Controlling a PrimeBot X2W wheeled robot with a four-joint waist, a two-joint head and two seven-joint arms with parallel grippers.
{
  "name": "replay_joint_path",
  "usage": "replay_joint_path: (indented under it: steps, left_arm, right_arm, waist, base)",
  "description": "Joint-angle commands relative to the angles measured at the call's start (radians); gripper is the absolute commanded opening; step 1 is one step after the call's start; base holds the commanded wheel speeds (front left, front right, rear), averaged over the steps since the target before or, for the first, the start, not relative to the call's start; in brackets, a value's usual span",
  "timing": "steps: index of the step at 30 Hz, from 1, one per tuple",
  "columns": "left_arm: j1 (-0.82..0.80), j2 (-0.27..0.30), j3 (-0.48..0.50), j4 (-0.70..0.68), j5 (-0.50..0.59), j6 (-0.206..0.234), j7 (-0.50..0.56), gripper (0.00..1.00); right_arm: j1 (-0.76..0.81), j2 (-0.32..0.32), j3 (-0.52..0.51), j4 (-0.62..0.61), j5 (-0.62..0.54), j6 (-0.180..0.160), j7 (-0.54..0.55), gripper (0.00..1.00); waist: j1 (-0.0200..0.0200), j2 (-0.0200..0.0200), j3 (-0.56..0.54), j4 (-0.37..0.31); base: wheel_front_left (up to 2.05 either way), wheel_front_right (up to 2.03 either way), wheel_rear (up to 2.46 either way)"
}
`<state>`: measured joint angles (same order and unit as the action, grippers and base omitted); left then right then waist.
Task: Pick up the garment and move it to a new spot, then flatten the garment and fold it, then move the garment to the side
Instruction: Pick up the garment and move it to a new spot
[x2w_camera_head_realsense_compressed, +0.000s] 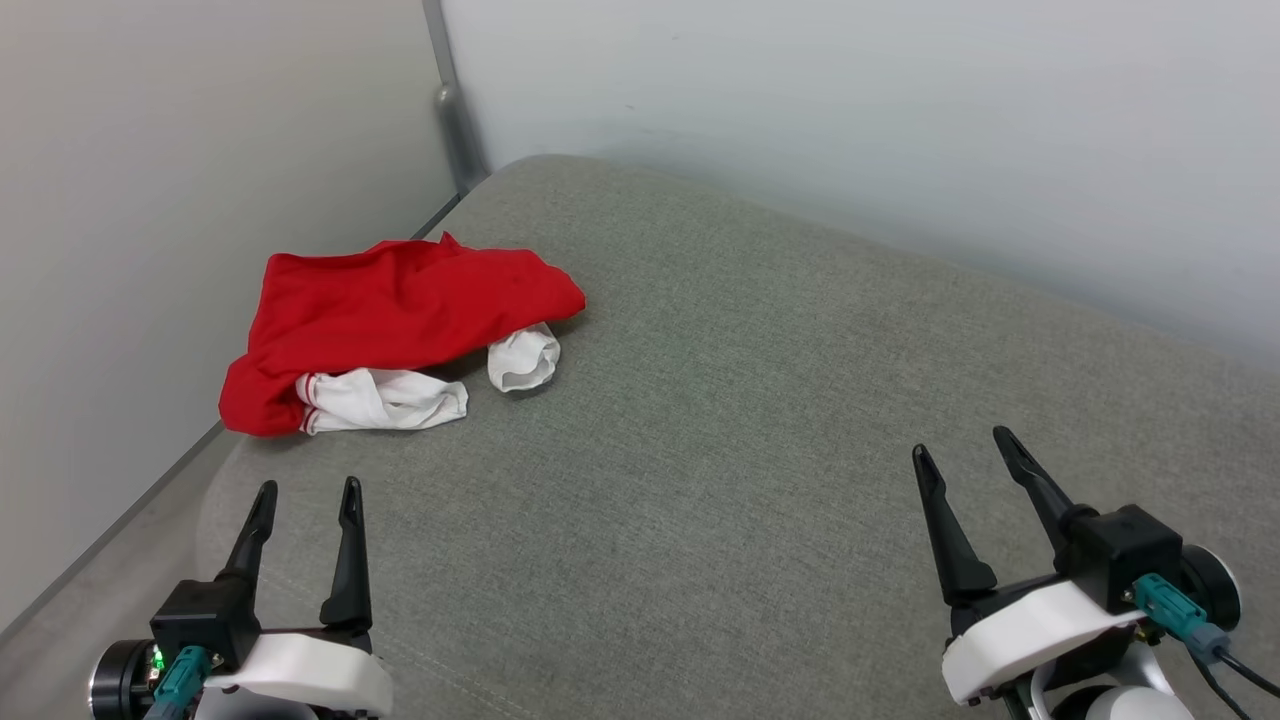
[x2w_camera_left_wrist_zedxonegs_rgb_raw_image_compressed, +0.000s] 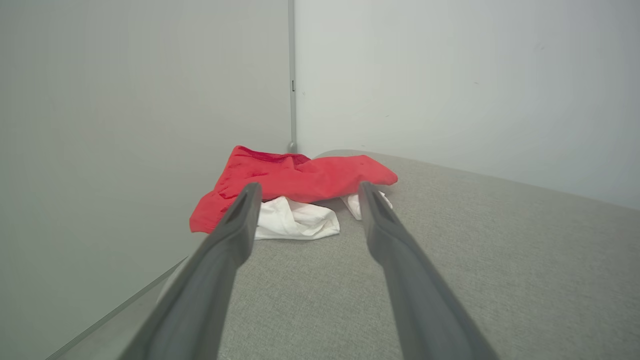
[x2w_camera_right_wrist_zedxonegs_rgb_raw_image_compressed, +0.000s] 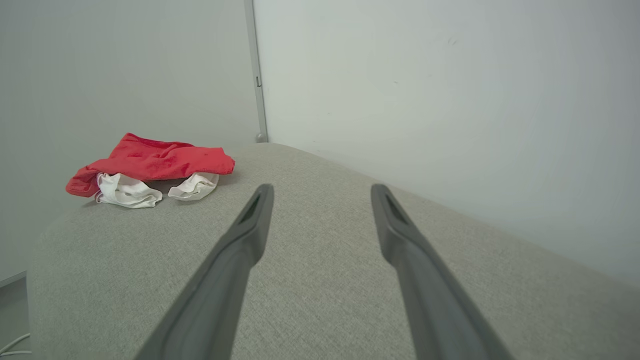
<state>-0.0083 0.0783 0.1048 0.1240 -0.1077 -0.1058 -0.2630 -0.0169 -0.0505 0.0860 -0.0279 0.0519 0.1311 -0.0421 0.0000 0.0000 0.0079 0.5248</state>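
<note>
The garment (x2w_camera_head_realsense_compressed: 390, 310) lies crumpled at the far left of the grey cushioned surface (x2w_camera_head_realsense_compressed: 720, 420), red body on top with two white sleeves poking out along its near edge. My left gripper (x2w_camera_head_realsense_compressed: 308, 492) hovers open just short of it, empty, and the garment (x2w_camera_left_wrist_zedxonegs_rgb_raw_image_compressed: 295, 180) lies beyond its fingertips in the left wrist view. My right gripper (x2w_camera_head_realsense_compressed: 965, 447) stands open and empty at the near right, far from the cloth. From the right wrist, the garment (x2w_camera_right_wrist_zedxonegs_rgb_raw_image_compressed: 150, 162) sits at the upper left, well away from that gripper (x2w_camera_right_wrist_zedxonegs_rgb_raw_image_compressed: 322, 187).
Pale walls close in on the left and the back, meeting at a grey corner post (x2w_camera_head_realsense_compressed: 452, 110). The cushion's rounded left edge (x2w_camera_head_realsense_compressed: 215, 480) drops to a narrow strip of floor beside the wall. Bare cushion stretches from the garment to the right.
</note>
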Motion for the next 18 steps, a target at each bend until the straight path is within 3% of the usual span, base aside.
replay_joint_path:
  steps: [1, 11, 18]
  left_arm:
    - [0.007, -0.002, 0.005, -0.003, 0.001, -0.003, -0.003, 1.0]
    - [-0.062, 0.017, 0.005, 0.035, 0.016, -0.01, -0.003, 1.0]
    - [-0.222, 0.061, 0.04, 0.125, -0.032, -0.015, -0.003, 1.0]
  right_arm:
    - [-0.018, 0.0, 0.002, 0.004, -0.004, -0.001, -0.002, 1.0]
    - [-0.009, 0.0, -0.033, 0.002, -0.009, -0.001, -0.003, 1.0]
    - [-0.049, 0.0, -0.039, -0.047, -0.039, -0.001, 0.031, 1.0]
  waist:
    - [0.0, 0.0, 0.003, 0.002]
    - [0.0, 0.0, 0.027, -0.001]
    - [0.0, 0.0, 0.131, -0.076]
  base:
    - [0.0, 0.0, 0.0]
    - [0.0, 0.0, 0.0]
    - [0.0, 0.0, 0.0]
